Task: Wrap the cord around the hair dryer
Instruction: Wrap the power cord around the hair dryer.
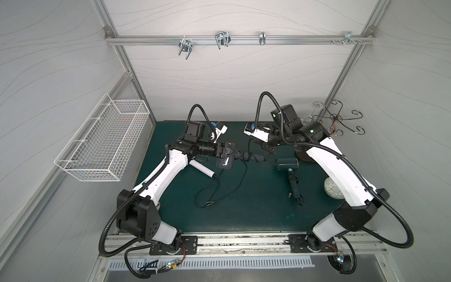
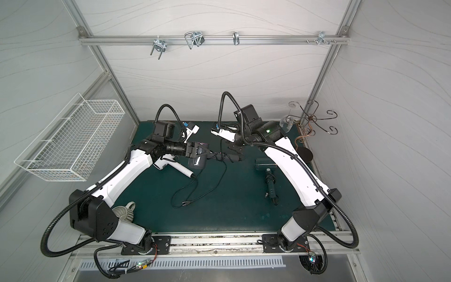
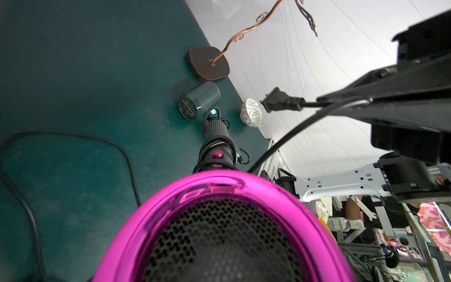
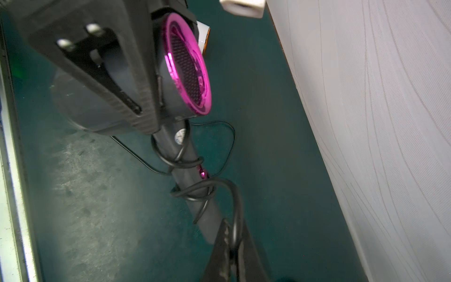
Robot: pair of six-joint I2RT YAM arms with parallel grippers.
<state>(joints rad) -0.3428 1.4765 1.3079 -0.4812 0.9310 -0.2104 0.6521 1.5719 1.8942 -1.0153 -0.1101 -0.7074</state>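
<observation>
Three hair dryers were shown in both top views. The hair dryer (image 1: 225, 164) with the grey barrel was gripped at that barrel by the left tool (image 1: 231, 152) over the back middle of the green surface (image 1: 256, 219), with its handle pointed towards the right tool (image 1: 268, 151). The cord (image 1: 246, 155) was seen coiled round that handle. A white hair dryer (image 1: 202, 169) lay partly under the left arm. A teal hair dryer (image 1: 288, 164) lay near the right arm, with a patterned bowl (image 1: 332, 191) close by.

From the left wrist, the pink-ringed rear grille of the held hair dryer was shown close up, with turns of cord on the handle beyond it. The plug (image 3: 280, 103) was seen jutting from the right tool, which was closed on the cord just behind it.

From the right wrist, several loose turns of cord were shown round the handle, and the cord was seen pinched between the right tool's fingers (image 4: 219, 251).
</observation>
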